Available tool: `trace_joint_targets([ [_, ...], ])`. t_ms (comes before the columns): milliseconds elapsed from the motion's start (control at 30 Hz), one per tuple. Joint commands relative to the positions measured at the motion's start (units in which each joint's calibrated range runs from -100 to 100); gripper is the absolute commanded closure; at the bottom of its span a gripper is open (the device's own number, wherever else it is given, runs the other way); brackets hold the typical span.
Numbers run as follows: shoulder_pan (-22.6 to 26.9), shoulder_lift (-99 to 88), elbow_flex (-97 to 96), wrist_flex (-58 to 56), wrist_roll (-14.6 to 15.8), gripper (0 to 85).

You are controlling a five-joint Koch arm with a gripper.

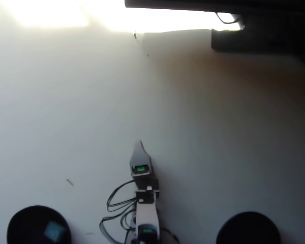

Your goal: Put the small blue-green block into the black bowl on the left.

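Note:
The small blue-green block (54, 231) lies inside the black bowl (25, 223) at the bottom left of the overhead view. My gripper (139, 146) sits at bottom centre, well to the right of that bowl, and points up the picture over bare table. It shows as a single grey pointed tip with a green-lit motor behind it. No gap between jaws can be made out, and nothing is seen in it.
A second black bowl (249, 229) stands at the bottom right. Loose cables (114, 203) loop left of the arm. A dark object (259, 30) runs along the top right edge. Bright glare covers the top left of the white table (203, 132).

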Motion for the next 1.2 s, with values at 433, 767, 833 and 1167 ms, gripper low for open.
trace_joint_targets([
  [433, 0.63, 15.40, -1.56, 19.16, 1.42, 33.6],
  [767, 0.93, 15.83, -1.56, 19.25, 0.05, 34.9],
  [833, 0.93, 15.83, -1.56, 19.25, 0.05, 34.9],
  [1167, 0.93, 15.83, -1.56, 19.25, 0.05, 34.9],
])
